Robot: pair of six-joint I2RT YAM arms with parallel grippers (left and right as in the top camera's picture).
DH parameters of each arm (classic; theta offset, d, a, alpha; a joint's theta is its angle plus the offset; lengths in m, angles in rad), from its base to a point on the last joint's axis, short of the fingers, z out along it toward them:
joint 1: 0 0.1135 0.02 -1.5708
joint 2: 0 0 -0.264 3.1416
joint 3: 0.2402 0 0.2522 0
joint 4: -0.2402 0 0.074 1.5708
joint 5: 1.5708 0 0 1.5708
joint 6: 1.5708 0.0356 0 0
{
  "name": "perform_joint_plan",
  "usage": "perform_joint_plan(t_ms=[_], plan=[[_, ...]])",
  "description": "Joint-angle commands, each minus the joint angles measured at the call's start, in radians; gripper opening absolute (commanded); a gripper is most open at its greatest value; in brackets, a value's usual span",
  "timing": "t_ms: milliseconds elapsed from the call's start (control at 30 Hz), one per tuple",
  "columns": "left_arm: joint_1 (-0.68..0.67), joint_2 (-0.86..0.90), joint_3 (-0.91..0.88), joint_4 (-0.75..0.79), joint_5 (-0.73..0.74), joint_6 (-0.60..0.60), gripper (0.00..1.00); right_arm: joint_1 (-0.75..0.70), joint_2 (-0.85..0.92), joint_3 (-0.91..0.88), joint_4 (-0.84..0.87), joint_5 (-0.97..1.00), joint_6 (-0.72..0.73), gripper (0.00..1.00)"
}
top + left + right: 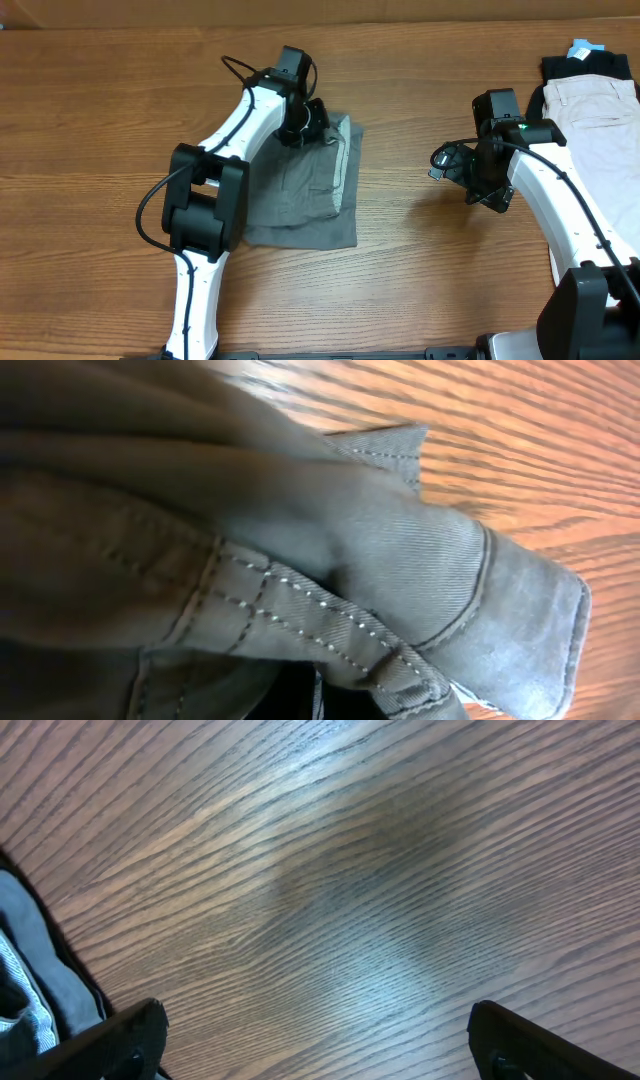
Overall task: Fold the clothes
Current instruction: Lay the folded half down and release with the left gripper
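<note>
The grey shorts (305,190) lie folded in the middle of the table, with a paler inner strip along the right side. My left gripper (305,125) is at the shorts' far edge and is shut on the cloth there. In the left wrist view the shorts (330,530) fill most of the frame, showing a stitched seam and a hem corner, and the dark fingertips show at the bottom edge. My right gripper (450,165) is open and empty over bare wood to the right of the shorts. Its two fingertips stand wide apart in the right wrist view (320,1040).
A pile of other clothes sits at the far right: a beige garment (600,110) on a black one (590,66). A bit of grey and black cloth (25,985) shows at the left edge of the right wrist view. The wooden table (430,270) lies all round.
</note>
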Motion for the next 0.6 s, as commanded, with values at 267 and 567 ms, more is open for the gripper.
perform_joint_plan(t_ms=[267, 567], plan=[[-0.006, -0.143, 0.101, -0.032, 0.171, 0.142, 0.41, -0.004, -0.012, 0.029, 0.001, 0.006, -0.003, 1.00], [-0.006, -0.314, 0.106, -0.264, 0.089, 0.285, 1.00, -0.004, -0.012, 0.029, 0.001, 0.006, -0.003, 1.00]])
